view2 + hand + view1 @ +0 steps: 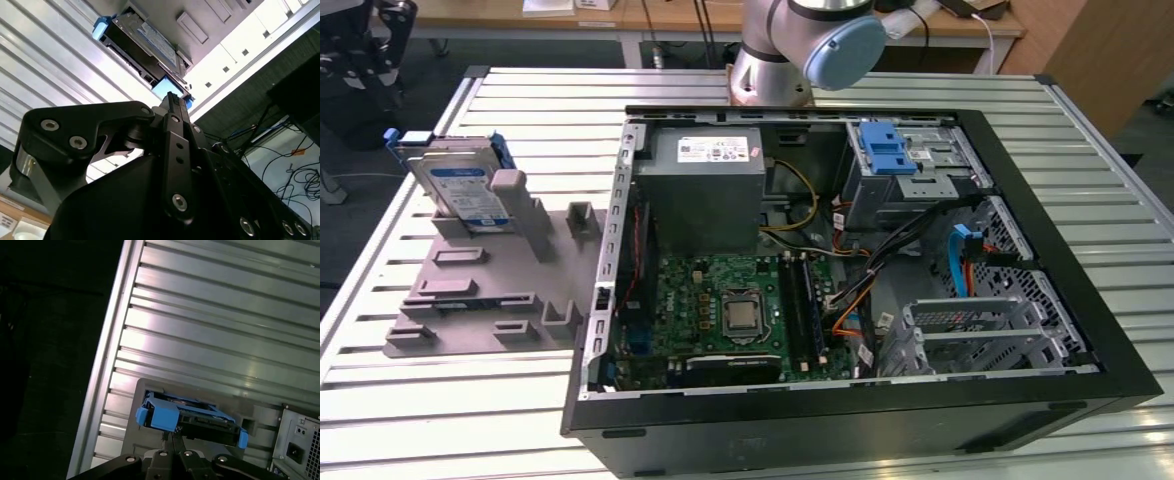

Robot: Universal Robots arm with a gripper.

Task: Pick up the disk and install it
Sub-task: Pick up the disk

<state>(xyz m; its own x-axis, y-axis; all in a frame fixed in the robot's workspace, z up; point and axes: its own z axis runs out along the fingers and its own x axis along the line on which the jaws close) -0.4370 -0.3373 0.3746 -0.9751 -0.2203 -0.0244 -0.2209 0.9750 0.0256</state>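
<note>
**Step in hand: approach to the disk.**

The disk [458, 185] stands on edge in the far end of the grey holder [480, 300]. The holder lies on the slatted table [427, 420] at the exterior view's left, just beside the open case [854, 435]. The disk is not yet gripped.

In the first wrist view the gripper [171, 436] points at the disk's blue-framed edge but is apart from it. The jaws are drawn close together and hold nothing.

Recommended practice, as a judgement:

- Spread the jaws wider than the disk is thick before closing in.
- Centre the gripper on the exposed top edge.
- Set the pads parallel to the two flat faces, one on each side.
- Descend in line with the holder slot. A tilted entry could strike the blue frame or the holder's posts.
- Seat the pads low enough for a firm hold, clear of the holder.
</note>
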